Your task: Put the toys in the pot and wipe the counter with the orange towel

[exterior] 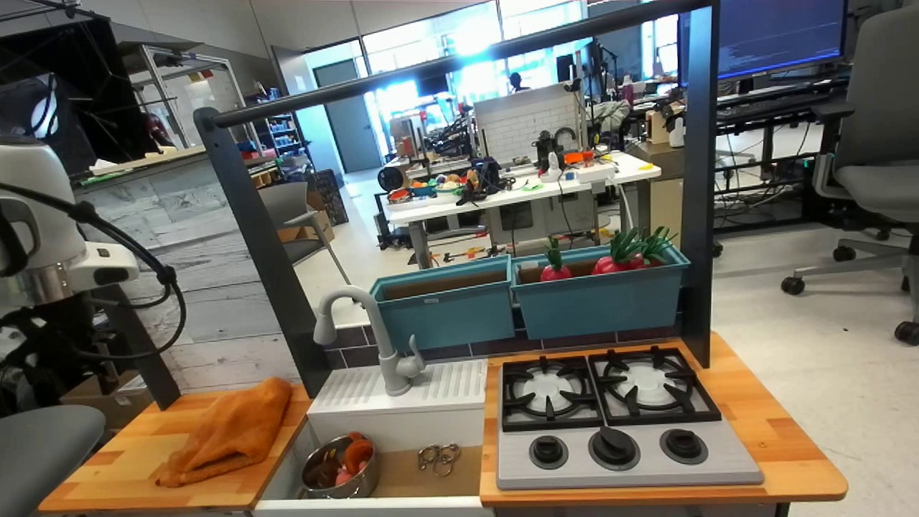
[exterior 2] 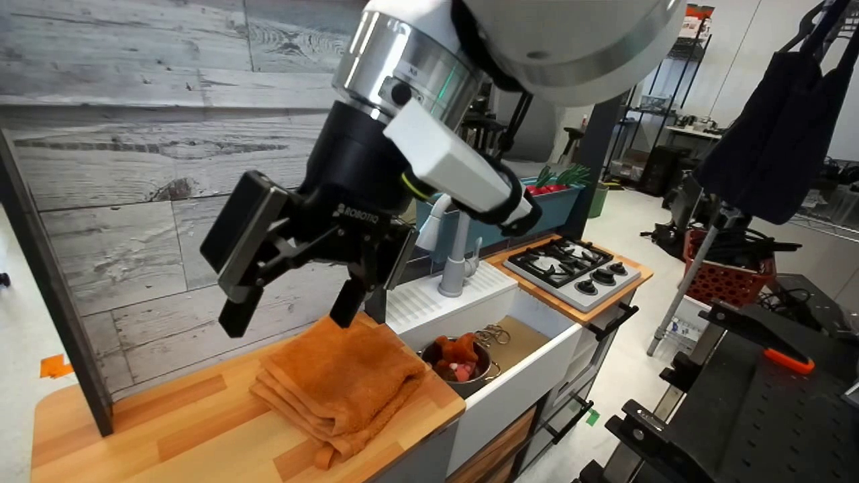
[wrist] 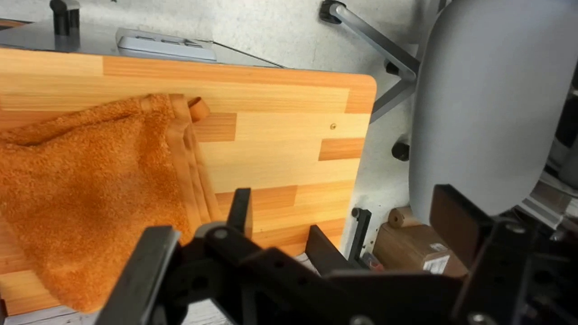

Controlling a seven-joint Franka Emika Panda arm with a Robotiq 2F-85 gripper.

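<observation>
Our end effector hangs spread apart, holding nothing. From it, the towel lies lower and toward the sink, on the surface beside that sink; toys sit in the pot inside. We judge gripping the towel comes next.

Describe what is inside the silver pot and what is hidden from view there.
The pot holds red-orange and pink toys, and something brown, too unclear to name. They cover the pot's bottom, so anything beneath them cannot be seen.
</observation>
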